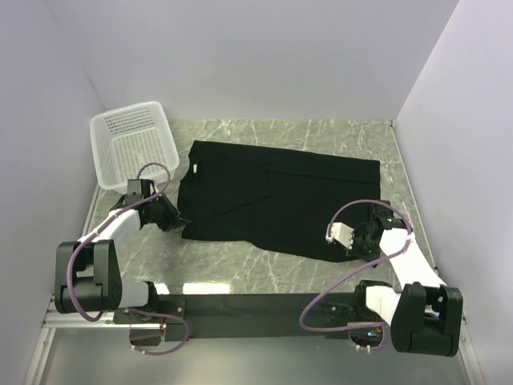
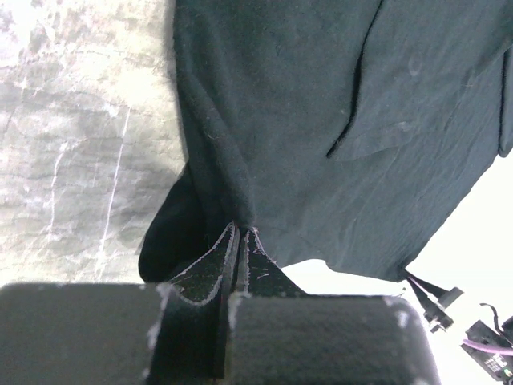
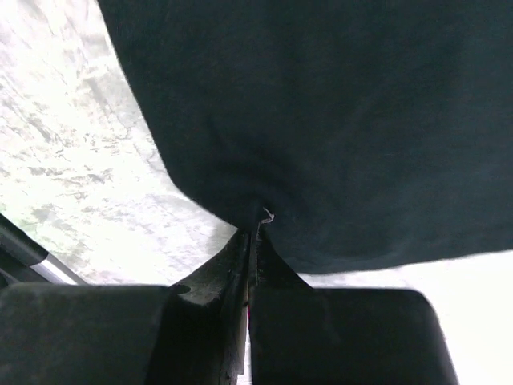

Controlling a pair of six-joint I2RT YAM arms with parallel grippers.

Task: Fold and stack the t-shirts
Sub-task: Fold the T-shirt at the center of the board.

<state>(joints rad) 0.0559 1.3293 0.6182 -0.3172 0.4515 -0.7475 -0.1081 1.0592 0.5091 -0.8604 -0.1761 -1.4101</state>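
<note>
T-shirt place: the black t-shirt [image 1: 280, 200] lies spread on the marble table [image 1: 232, 269], in the middle of the top view, just right of the white mesh basket [image 1: 132, 144] that stands at the upper left.
T-shirt long axis: runs left to right across the frame, its right end sitting a little lower than its left.
T-shirt heading: a small white tag [image 1: 193, 169] shows on the upper left edge, so that end faces the basket; the far end reaches toward the right wall.
T-shirt surface: mostly flat, with an overlapping layer whose edge crosses the middle [image 2: 353, 120].
Left gripper: the left gripper [image 2: 240, 237] is at the shirt's lower left corner, fingers pressed together on a pinched ridge of black cloth, which rises into folds above the fingertips.
Right gripper: the right gripper [image 3: 255, 228] is at the lower right corner, fingers closed tight on the cloth's edge, a tiny pale thread showing at the pinch.
Arms: the left arm [image 1: 120, 224] reaches in from the lower left, the right arm [image 1: 401, 257] from the lower right.
Basket: tilted in the frame, touching neither the shirt nor the grippers.
</note>
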